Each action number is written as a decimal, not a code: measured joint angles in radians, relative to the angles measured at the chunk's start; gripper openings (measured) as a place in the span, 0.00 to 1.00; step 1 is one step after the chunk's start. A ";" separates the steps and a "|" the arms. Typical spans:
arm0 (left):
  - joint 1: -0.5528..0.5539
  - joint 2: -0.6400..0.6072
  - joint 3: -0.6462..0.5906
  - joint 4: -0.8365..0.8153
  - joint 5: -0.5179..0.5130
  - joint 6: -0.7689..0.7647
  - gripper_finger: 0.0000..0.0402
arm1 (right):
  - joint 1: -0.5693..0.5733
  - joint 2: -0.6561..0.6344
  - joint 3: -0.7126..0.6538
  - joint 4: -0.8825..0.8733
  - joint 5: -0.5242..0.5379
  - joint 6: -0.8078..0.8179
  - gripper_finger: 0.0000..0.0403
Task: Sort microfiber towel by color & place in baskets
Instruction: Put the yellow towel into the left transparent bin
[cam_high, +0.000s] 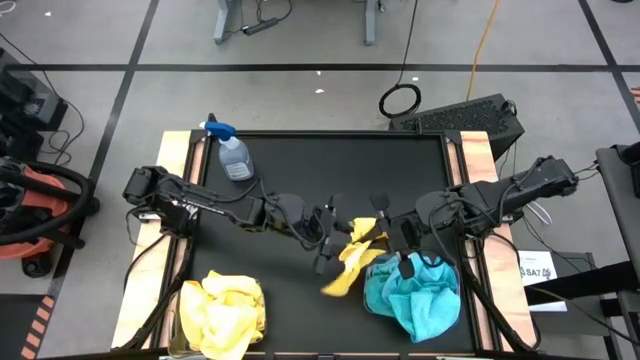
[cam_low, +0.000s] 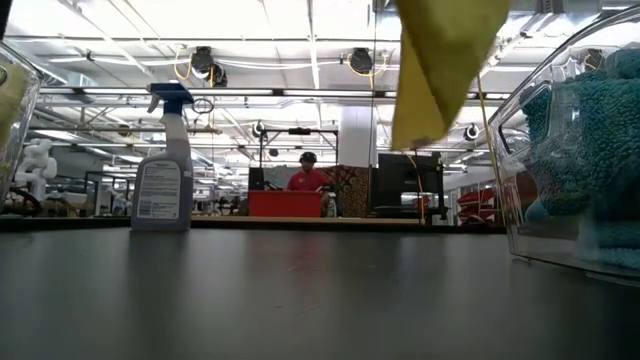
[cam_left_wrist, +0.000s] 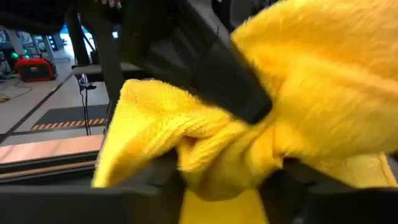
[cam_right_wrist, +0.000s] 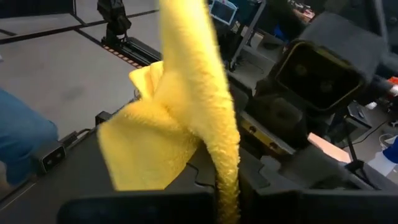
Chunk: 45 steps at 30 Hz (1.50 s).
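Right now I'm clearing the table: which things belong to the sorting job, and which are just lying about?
Job:
yellow towel, held up by both tools
yellow towels in left basket
turquoise towels in right basket

Lying about:
spray bottle

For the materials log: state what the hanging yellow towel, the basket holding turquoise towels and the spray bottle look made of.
Yellow towel: soft fuzzy pile fabric, probably microfiber; matte, nap visible, drapes limply.
Basket: clear glossy rigid plastic; turquoise towels show through its wall.
Spray bottle: translucent plastic body, blue plastic trigger, printed label.
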 joint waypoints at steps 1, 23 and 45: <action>0.000 0.000 0.000 -0.006 0.000 0.010 0.37 | 0.000 0.000 0.000 0.005 0.000 -0.002 0.01; -0.141 -0.218 0.002 -0.597 -0.201 0.055 0.04 | 0.052 -0.001 0.000 -0.205 0.151 0.128 0.62; -0.594 -0.511 0.109 -1.105 -0.218 -0.605 0.05 | 0.054 -0.001 0.000 -0.368 0.153 0.226 0.61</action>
